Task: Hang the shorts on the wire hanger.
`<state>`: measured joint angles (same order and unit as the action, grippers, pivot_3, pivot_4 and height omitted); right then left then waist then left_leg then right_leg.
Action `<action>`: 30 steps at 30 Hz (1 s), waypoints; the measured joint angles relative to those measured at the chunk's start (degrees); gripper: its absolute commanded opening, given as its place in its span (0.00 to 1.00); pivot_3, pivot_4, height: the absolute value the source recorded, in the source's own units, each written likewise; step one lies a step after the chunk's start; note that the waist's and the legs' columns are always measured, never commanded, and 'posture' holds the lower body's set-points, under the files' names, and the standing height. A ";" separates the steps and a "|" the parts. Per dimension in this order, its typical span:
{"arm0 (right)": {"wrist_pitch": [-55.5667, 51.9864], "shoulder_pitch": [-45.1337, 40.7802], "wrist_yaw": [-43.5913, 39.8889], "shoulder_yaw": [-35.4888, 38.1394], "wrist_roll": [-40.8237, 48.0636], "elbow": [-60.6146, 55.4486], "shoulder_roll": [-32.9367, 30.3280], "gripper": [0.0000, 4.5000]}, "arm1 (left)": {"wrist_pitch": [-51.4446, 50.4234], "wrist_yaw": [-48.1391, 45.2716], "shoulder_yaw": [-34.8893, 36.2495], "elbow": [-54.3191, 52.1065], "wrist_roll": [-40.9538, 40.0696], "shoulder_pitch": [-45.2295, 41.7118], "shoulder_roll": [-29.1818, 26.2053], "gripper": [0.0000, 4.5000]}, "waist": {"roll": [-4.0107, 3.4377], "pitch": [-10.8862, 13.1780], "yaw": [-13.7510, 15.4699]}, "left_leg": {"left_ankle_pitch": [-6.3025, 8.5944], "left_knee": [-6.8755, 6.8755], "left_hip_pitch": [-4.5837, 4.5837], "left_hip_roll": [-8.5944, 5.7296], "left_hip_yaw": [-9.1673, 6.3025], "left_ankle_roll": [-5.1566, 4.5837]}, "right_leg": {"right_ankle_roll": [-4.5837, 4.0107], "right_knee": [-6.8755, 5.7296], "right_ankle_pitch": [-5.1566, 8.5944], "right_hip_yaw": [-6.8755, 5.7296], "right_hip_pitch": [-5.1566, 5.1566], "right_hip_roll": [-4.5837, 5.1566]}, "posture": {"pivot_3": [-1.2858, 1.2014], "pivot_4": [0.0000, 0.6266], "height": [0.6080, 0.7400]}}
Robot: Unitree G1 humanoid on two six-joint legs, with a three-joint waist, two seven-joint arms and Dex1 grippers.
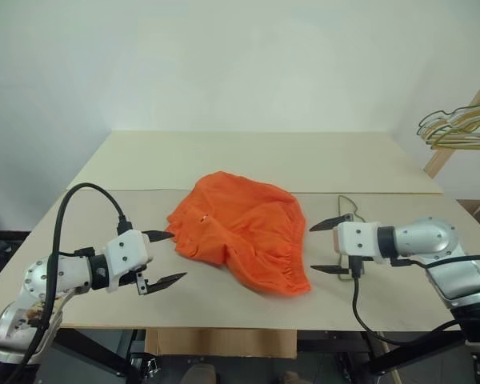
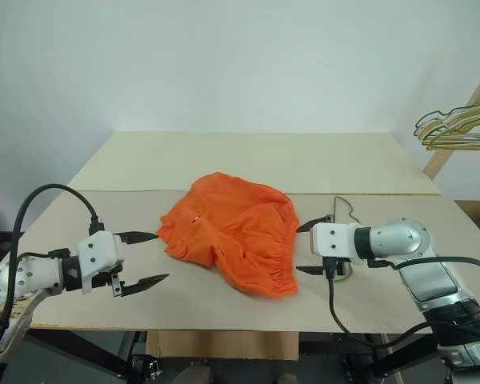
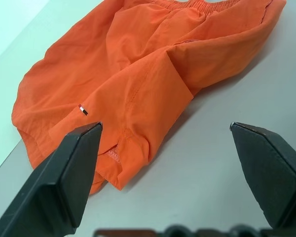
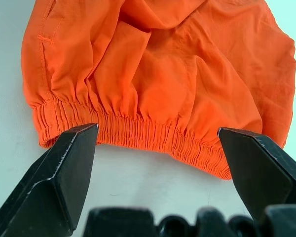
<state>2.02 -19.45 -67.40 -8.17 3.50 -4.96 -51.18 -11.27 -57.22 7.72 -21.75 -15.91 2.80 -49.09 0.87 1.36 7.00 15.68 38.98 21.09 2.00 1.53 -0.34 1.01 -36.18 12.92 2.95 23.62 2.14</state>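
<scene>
On smooth table (image 1: 248,164): crumpled orange shorts (image 1: 244,228), gathered waistband; left tool (image 1: 162,258), right tool (image 1: 330,246) both apart, empty.

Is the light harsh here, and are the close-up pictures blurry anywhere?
Head views: soft, even light; the shorts cast only a faint shadow on the table, no glare. Left wrist view: the shorts look sharp, with a soft shadow along their edge; the end effector's near fingers are slightly soft. Right wrist view: the elastic waistband is crisp, the fingers are a little blurred.

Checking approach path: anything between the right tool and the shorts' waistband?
Nothing: right wrist view shows bare table between the open right tool and the shorts waistband.
</scene>
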 measured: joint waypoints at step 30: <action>-18.17 -0.39 -1.68 -0.32 2.37 -10.24 -2.10 0.99 | 1.05 -2.49 -0.61 2.59 4.47 1.60 -5.54 1.00 | -0.01 0.01 -0.63 | 0.00 -0.05 0.19 0.03 0.04 0.00 | -0.03 -0.04 0.04 0.00 0.33 -0.02 | 0.57 0.00 1.00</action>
<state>-16.15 -19.84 -69.08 -8.48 5.86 -15.19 -53.28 -10.22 -59.71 7.11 -19.17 -11.44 4.39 -54.63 0.85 1.37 6.36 15.68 38.93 21.27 2.03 1.57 -0.34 0.98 -36.22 12.95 2.95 23.95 2.12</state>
